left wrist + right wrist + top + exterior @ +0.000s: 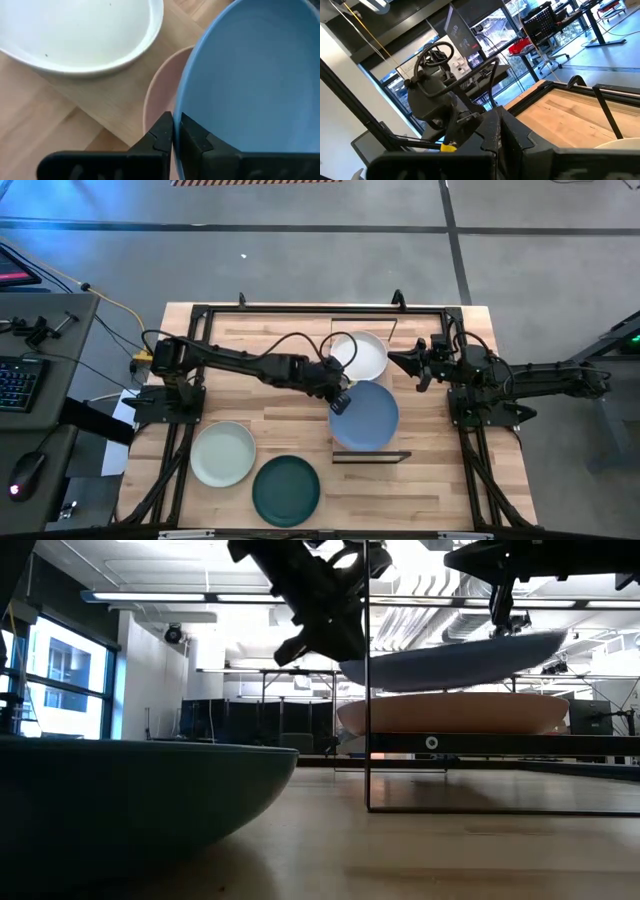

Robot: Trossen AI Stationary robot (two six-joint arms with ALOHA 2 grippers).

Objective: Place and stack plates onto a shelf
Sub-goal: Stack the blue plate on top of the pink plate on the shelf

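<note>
My left gripper [341,396] [322,628] is shut on the blue plate [366,418] [450,660], which hangs tilted just over the pink plate [455,713] [159,97]. The pink plate rests flat on the shelf [370,456] [500,744]. The white plate [360,355] [75,35] lies on the shelf's far half. A pale green plate [223,453] and the dark teal plate [286,490] [120,805] sit on the tabletop near the front edge. My right gripper [410,363] [498,131] waits shut to the right of the white plate. The other pale green plate is out of view. My left gripper pinches the blue plate's rim [181,102] on its left side between the two fingers, one finger on the inner face and one on the outer. The fingers reach in from the table's left, slanting downward. The plate is carried tilted above the pink plate.
Black frame rails [300,308] run along the tabletop's far and side edges. The shelf's thin black end frames stand up at both ends [368,690]. Bare tabletop lies between the shelf and the two front plates, and to the shelf's right [430,450].
</note>
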